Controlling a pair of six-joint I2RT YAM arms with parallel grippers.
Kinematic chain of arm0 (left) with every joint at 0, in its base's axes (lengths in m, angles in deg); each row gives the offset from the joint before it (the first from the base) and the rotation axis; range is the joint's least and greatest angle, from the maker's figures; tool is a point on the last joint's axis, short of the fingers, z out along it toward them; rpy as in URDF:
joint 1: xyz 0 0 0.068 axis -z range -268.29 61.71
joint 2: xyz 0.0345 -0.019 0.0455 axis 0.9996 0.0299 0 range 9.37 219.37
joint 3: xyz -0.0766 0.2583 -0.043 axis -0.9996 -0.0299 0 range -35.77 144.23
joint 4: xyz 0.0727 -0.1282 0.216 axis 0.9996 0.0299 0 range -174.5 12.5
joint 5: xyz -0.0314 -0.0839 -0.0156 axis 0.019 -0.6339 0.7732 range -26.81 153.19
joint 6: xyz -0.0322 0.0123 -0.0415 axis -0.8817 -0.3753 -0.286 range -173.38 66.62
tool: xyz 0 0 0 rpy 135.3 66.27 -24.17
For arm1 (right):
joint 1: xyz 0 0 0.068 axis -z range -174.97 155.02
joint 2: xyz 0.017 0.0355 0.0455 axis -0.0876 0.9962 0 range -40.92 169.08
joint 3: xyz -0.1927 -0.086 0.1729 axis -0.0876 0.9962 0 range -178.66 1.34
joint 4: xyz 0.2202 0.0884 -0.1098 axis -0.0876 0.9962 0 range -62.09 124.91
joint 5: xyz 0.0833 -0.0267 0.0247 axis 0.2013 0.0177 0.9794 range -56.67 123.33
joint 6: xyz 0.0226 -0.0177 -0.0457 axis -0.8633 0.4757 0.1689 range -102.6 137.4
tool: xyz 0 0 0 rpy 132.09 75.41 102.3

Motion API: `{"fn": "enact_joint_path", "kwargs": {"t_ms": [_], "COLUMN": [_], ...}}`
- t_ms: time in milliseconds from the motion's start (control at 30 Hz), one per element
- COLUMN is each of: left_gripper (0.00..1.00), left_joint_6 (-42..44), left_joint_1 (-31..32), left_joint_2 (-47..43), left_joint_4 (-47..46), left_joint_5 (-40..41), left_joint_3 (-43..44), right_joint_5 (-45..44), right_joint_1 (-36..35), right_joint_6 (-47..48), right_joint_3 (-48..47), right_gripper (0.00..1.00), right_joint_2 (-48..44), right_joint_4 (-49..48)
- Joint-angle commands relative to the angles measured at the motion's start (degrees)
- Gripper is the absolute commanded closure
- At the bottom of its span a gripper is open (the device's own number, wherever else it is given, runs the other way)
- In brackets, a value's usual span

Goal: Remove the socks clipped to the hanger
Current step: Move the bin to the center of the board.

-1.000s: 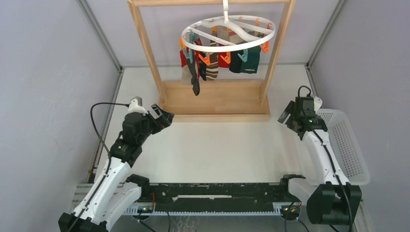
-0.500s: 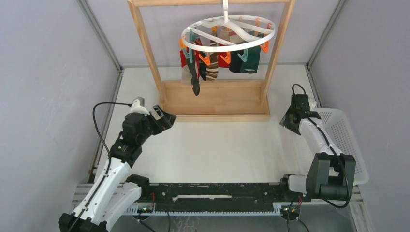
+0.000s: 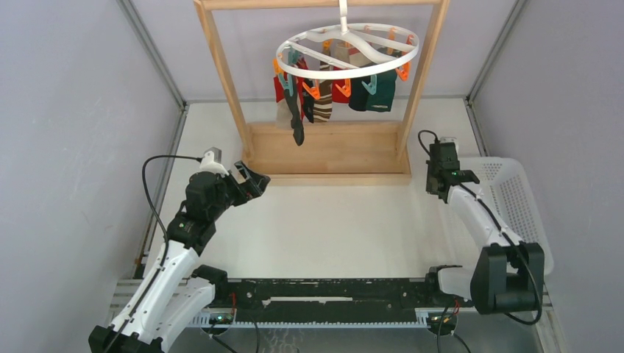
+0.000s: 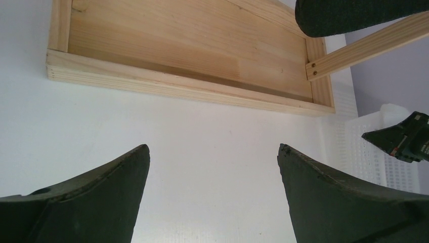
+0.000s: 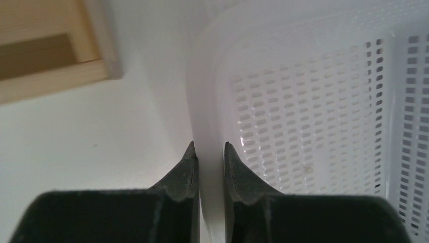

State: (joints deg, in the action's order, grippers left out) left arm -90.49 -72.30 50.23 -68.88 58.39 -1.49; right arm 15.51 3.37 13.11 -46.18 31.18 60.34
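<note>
Now the right gripper (image 5: pixel 209 147) pinches the basket (image 5: pixel 313 116) rim; the left gripper (image 4: pixel 212 147) gapes wide, empty; socks (image 3: pixel 324 99) hang on the hanger (image 3: pixel 346 72).

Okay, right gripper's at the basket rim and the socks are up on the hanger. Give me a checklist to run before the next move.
1. Right gripper on the basket rim: ok, one finger on each side of the rim.
2. Grip firm enough to drag it: cannot tell.
3. Left gripper open and empty: ok.
4. Socks clipped to the hanger: ok.
5. Basket below the hanger: not ok, it sits right of the wooden rack.
</note>
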Motion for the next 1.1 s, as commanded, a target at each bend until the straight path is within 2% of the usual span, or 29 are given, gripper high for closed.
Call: {"fn": "enact_joint_path", "kwargs": {"t_ms": [0, 233, 433, 500, 667, 800, 933, 1067], "left_gripper": [0.00, 0.00, 0.00, 0.00, 0.00, 0.00, 0.00, 0.00], "left_joint_6": [1.3, 1.7, 1.8, 1.9, 2.2, 2.4, 2.4, 2.4], "left_joint_1": [-0.3, -0.1, -0.2, -0.2, -0.2, -0.2, -0.2, -0.2], "left_joint_2": [-0.6, -0.5, -1.0, -1.0, -1.0, -1.6, -2.4, -2.7], "left_joint_4": [-0.7, -0.1, 0.3, 0.4, 1.0, 1.7, 2.2, 2.6], "left_joint_5": [-1.5, -1.4, -0.9, -0.6, 0.3, 1.2, 2.1, 2.8], "left_joint_3": [2.4, 2.9, 2.8, 3.0, 3.4, 3.4, 3.0, 2.7], "right_joint_5": [-2.0, -8.5, -8.3, -8.8, -9.0, -10.9, -12.5, -12.2], "right_joint_1": [-8.3, -27.5, -42.7, -50.4, -65.1, -74.1, -80.0, -82.5], "right_joint_6": [-16.1, -19.0, -18.8, -18.5, -14.9, -11.0, -5.8, 0.5], "right_joint_3": [-2.4, -9.0, -11.1, -11.5, -13.3, -14.1, -15.5, -16.9], "right_gripper": [1.00, 1.00, 1.00, 1.00, 1.00, 1.00, 1.00, 1.00], "right_joint_2": [-8.3, -13.3, -14.3, -14.0, -8.5, -1.5, 6.2, 11.6], "right_joint_4": [4.6, 15.2, 20.6, 20.7, 17.7, 12.9, 6.7, -0.7]}}
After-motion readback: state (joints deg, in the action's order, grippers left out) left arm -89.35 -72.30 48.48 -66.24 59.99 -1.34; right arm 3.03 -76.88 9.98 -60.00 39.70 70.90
